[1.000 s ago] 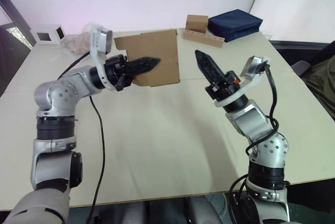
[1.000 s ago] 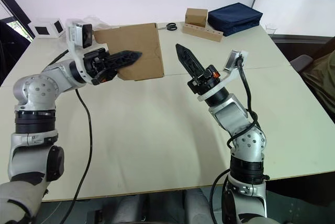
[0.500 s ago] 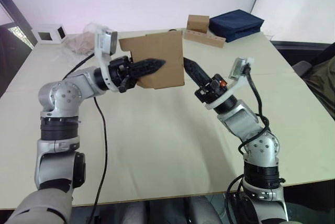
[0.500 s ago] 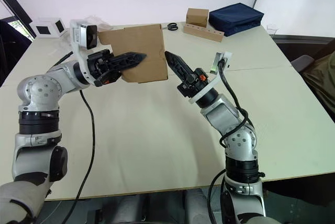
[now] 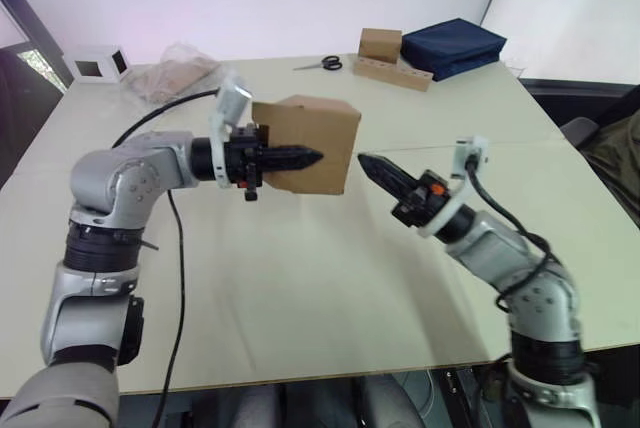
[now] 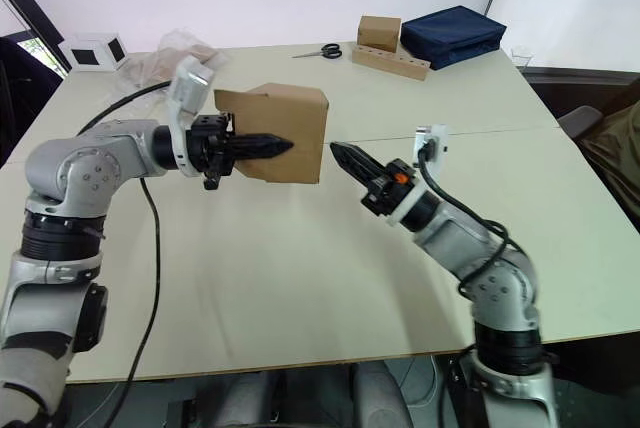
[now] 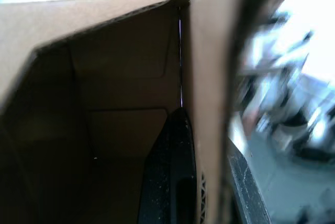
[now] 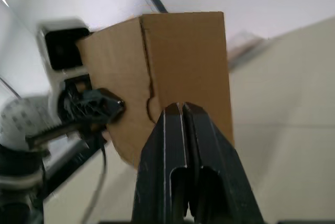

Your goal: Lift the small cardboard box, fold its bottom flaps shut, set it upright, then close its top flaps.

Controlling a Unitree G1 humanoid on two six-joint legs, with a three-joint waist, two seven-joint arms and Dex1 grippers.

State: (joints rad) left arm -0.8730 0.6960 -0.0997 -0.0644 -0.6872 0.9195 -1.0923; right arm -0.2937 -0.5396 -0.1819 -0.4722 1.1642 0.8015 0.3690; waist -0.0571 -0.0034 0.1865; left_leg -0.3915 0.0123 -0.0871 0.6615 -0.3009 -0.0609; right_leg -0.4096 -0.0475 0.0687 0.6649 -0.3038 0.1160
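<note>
The small cardboard box (image 5: 322,133) hangs in the air above the middle of the table, squared open, its brown sides facing me. My left gripper (image 5: 300,158) is shut on one wall of it. In the left wrist view one black finger (image 7: 170,182) lies inside the box's hollow interior (image 7: 104,103), against that wall. My right gripper (image 5: 368,164) is shut and empty. It points at the box's right side from a short gap away. The right wrist view shows its closed fingertips (image 8: 178,116) in front of a notched flap seam (image 8: 149,96) on the box.
At the table's far edge stand a smaller brown cube (image 5: 380,44) on a holed cardboard strip, a navy bag (image 5: 453,43) and scissors (image 5: 312,65). A white box (image 5: 92,64) and crumpled plastic (image 5: 172,66) lie far left. A black cable (image 5: 180,248) trails from my left arm.
The box has gone from a flat panel to a squared-open shape and now sits lower and further right in my left gripper. My right gripper has drawn back from its edge.
</note>
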